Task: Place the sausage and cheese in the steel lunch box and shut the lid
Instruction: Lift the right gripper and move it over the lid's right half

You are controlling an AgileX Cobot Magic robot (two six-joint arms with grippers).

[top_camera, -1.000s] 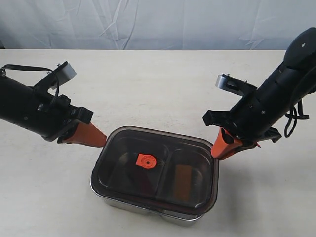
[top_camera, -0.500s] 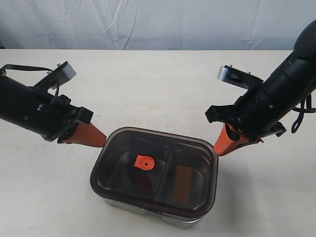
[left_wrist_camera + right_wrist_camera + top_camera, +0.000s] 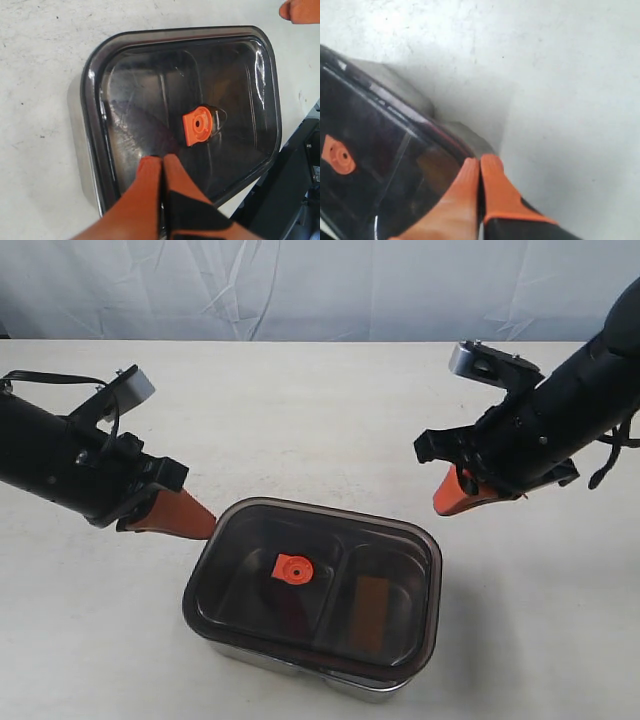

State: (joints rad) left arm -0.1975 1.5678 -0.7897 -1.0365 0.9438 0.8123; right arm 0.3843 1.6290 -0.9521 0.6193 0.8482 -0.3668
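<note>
While the lid [image 3: 318, 588] rests on the steel lunch box [image 3: 285, 664] at six o'clock on the worktop [image 3: 320, 410], the left gripper [image 3: 206, 527] and right gripper [image 3: 440, 506], jaws shut and empty, should press opposite corners evenly.

The lid [image 3: 250, 575] is seen to be glossy, smoky translucent plastic, the steel lunch box [image 3: 262, 660] dull, satin-finish metal, the table [image 3: 320, 420] matt and faintly speckled, and the backdrop [image 3: 300, 290] creased white cloth.
</note>
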